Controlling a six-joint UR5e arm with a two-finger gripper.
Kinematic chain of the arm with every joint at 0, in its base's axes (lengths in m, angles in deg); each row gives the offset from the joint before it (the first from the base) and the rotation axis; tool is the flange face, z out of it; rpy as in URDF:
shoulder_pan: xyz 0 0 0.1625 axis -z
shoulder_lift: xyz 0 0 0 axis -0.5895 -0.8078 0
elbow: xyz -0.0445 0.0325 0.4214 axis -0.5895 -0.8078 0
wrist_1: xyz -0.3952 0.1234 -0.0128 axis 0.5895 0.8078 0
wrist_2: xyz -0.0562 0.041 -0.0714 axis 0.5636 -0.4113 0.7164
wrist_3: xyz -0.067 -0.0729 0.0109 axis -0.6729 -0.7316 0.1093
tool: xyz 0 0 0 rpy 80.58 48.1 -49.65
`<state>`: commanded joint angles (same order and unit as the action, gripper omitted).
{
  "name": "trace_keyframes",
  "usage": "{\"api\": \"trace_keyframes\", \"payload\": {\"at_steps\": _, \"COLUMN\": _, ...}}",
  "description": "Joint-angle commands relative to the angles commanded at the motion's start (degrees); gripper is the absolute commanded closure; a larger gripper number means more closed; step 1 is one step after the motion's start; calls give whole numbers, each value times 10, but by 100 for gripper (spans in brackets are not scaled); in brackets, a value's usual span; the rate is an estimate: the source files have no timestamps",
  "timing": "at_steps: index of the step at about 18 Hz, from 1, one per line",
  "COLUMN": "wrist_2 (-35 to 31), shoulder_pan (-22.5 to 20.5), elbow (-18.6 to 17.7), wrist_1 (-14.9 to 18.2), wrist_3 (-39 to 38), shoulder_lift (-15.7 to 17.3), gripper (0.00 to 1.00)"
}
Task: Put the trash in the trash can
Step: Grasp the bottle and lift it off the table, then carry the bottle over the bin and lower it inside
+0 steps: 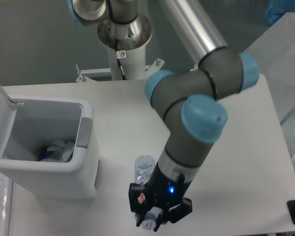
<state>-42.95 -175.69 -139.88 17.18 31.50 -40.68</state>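
Bottle under our tool, bin off to the upper left

Our tool [155, 220] sits over the cap end of the bottle [144, 169], which is held up off the desk [236, 162] with its long axis running away from us. The open trash can [83, 162] stands well apart, up-left, with tissue-like scraps already inside.

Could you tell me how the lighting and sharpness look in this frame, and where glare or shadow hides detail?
In the camera view, lighting is soft and even; the table is bright and nearly washed out, a glare streak runs along the metal arm tube, the trash can throws a faint shadow, and the gripper over the bottle is dark and slightly soft, so its jaws are unclear.
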Motion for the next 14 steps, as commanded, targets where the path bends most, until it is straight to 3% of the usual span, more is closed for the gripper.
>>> {"api": "trace_keyframes", "payload": {"at_steps": 5, "wrist_2": 73, "shoulder_pan": -4, "elbow": -7, "wrist_1": -55, "wrist_3": -4, "shoulder_lift": 33, "gripper": 79}}
{"api": "trace_keyframes", "payload": {"at_steps": 14, "wrist_2": 145, "shoulder_pan": 7, "elbow": -8, "wrist_1": -56, "wrist_3": -5, "shoulder_lift": 87, "gripper": 79}}
